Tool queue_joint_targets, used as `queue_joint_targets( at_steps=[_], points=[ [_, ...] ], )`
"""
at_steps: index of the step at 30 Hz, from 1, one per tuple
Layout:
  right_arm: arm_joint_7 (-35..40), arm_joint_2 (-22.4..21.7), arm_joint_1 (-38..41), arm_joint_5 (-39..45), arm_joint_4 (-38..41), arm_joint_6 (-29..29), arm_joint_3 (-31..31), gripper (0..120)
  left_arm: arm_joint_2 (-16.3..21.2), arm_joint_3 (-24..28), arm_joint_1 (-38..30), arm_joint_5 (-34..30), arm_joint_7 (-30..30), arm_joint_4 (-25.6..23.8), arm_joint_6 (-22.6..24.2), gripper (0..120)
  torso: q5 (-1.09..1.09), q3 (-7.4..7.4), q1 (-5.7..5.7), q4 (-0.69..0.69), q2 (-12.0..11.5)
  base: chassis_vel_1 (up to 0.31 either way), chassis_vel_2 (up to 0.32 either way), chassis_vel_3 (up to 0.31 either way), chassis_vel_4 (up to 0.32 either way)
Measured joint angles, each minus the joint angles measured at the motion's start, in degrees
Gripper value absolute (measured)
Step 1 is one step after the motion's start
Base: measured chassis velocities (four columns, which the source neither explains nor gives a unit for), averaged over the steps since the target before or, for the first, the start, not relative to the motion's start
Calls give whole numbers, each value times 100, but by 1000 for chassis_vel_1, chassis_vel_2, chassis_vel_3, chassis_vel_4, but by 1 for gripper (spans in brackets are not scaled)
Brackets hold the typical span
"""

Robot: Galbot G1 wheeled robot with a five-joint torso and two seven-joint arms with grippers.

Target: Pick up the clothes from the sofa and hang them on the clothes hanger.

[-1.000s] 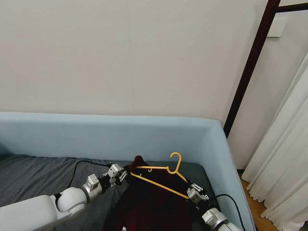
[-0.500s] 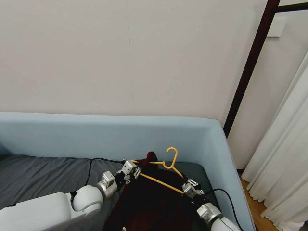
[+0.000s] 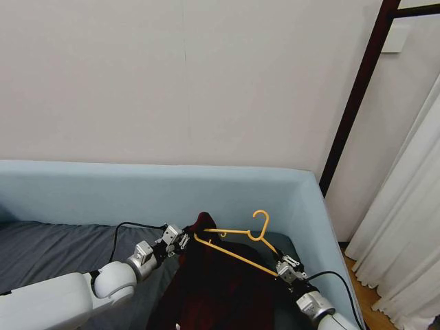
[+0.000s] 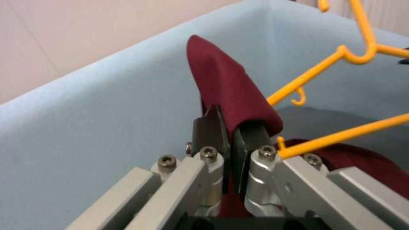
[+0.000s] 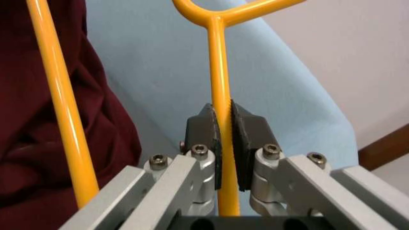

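Garment (image 3: 213, 282), judged limp, is pinched at its top fold by left gripper (image 3: 184, 242) above the sofa (image 3: 137, 192), hanger (image 3: 234, 254) clamped by right gripper (image 3: 285, 263).

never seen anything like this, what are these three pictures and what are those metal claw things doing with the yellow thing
This is a wheeled robot with two arms, each ending in a two-fingered gripper. The wide picture comes from a camera on its head, looking down at a light blue sofa with a grey seat. The two close-ups come from cameras on the wrists, each looking along its own gripper's fingers. The left gripper is shut on a fold of a dark red garment, lifting it beside one end of a yellow hanger. The right gripper is shut on the hanger's thin bar near the other end. The garment hangs down between the two arms.
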Motion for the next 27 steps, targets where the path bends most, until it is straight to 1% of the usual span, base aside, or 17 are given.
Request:
queue_joint_targets(
  at_steps=[4,7,8,10,13,15,16,20,23,27],
  points=[
    [1,2,60,213,-18,-36,-33,4,-10,10,46,66,24,-127,-20,0,0,0,0,1,0,0,0,0,0],
    [-2,20,167,342,55,-62,-200,4,-211,75,50,43,-92,-229,72,0,0,0,0,0,0,0,0,0,0],
    [-2,20,167,342,55,-62,-200,4,-211,75,50,43,-92,-229,72,0,0,0,0,0,0,0,0,0,0],
    [-18,46,299,330,152,-34,-425,4,-479,216,-77,18,-203,-165,193,0,-1,0,0,-1,0,0,0,0,0],
    [-18,60,439,222,226,-23,-632,4,-622,471,-306,-33,-237,-97,236,0,-1,0,0,-2,0,0,0,0,0],
    [-16,64,483,191,223,-18,-681,4,-631,554,-367,-38,-237,-104,238,0,0,0,1,-2,0,0,0,0,0],
    [-14,69,539,126,193,10,-726,4,-631,615,-418,-39,-237,-122,239,0,0,0,0,1,0,0,0,0,0],
    [-11,68,559,-68,60,156,-723,4,-550,586,-460,-55,-239,-111,234,0,0,0,0,1,0,0,0,0,0],
    [-14,42,517,-248,-39,327,-662,4,-431,528,-523,-65,-229,-11,187,0,-1,0,0,0,0,0,0,0,0],
    [-25,38,507,-349,-63,473,-637,4,-372,501,-671,-110,-170,150,149,0,0,0,0,0,0,0,0,0,0]
  ],
)
